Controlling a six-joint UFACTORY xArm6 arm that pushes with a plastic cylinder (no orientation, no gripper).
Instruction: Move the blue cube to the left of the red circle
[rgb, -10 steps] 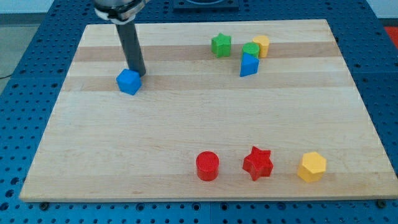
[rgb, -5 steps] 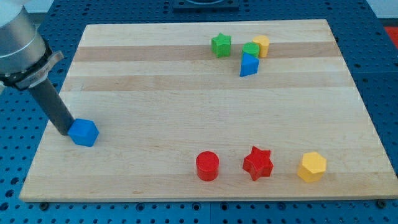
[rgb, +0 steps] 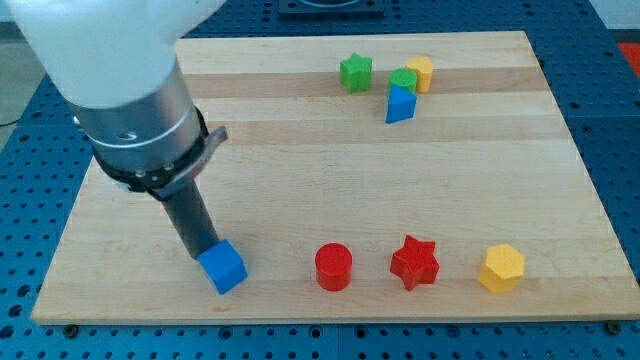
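The blue cube (rgb: 223, 267) sits near the view's bottom edge of the wooden board (rgb: 330, 170), left of the red circle (rgb: 333, 267) with a gap of roughly a block's width between them. My tip (rgb: 198, 256) touches the cube's upper left side. The dark rod rises up and to the left to the large grey and white arm body, which hides part of the board's left half.
A red star (rgb: 415, 262) and a yellow hexagon (rgb: 501, 268) lie right of the red circle. A green star (rgb: 355, 72), a green block (rgb: 403, 81), a yellow block (rgb: 420, 72) and a blue triangle (rgb: 399, 105) cluster at the view's top right.
My tip has pushed the blue cube from the top left, down the left side, then down and right to the bottom edge, close to the red circle.
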